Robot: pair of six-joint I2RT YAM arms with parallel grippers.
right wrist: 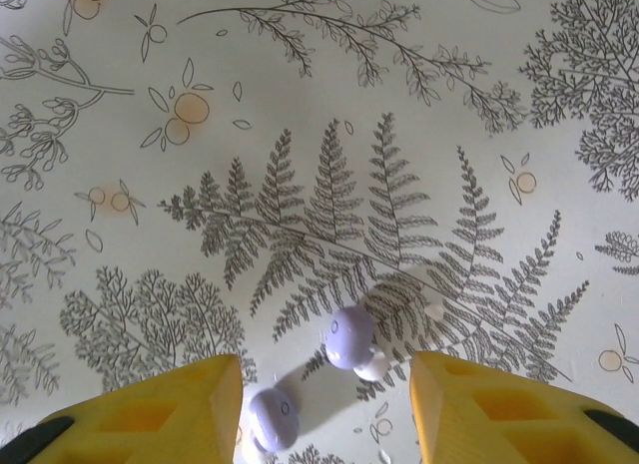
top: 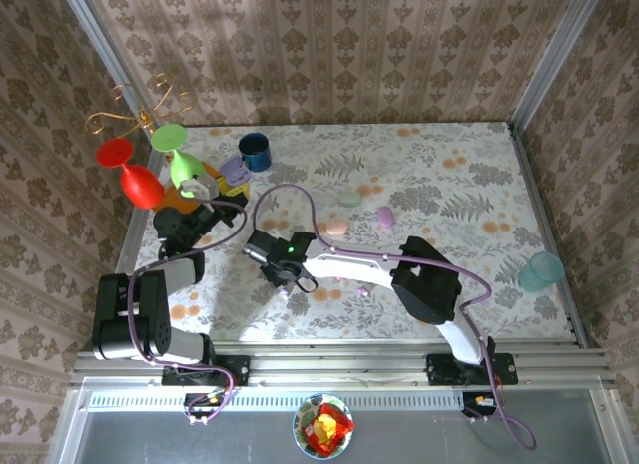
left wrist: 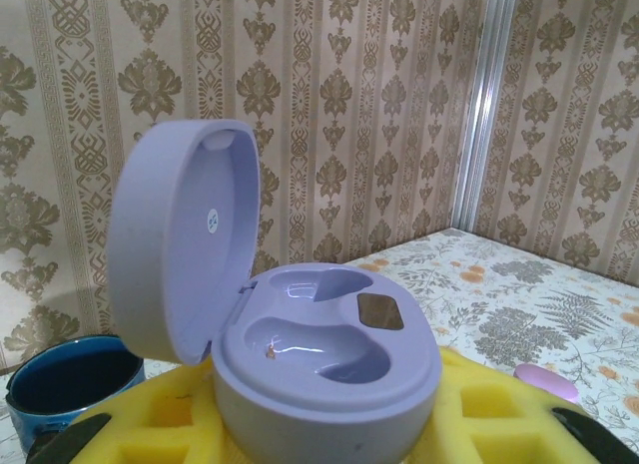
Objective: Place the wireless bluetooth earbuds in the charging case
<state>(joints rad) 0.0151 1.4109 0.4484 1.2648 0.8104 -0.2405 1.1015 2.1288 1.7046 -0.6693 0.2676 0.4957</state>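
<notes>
1. Right wrist view: the right gripper (right wrist: 324,409) hangs over the floral table (right wrist: 300,135) with its yellow fingers (right wrist: 160,419) parted halfway and nothing clamped. Two purple wireless bluetooth earbuds (right wrist: 349,336) lie on the cloth in the gap. The second bud (right wrist: 273,419) sits at 7 o'clock of the first, just beside one finger.
2. In the top external view this gripper (top: 290,280) points down at the near middle of the table, at 10 o'clock of its own base.
3. At 10 o'clock of it, farther back, the left gripper (top: 222,190) is closed on the purple charging case (top: 235,170).
4. The left wrist view shows that case (left wrist: 329,374) wedged between yellow pads (left wrist: 499,404). Its lid (left wrist: 180,244) is swung up at 10 o'clock and its two wells face up.
5. A blue cup (top: 254,151) stands at 1 o'clock of the case, near it.
6. Three closed pastel cases (top: 336,227) lie at 1 to 2 o'clock of the right gripper, apart from each other.
7. A teal cup (top: 539,271) stands at the table's 3 o'clock edge.
8. A wire glass stand (top: 140,115) occupies the far 11 o'clock corner.
</notes>
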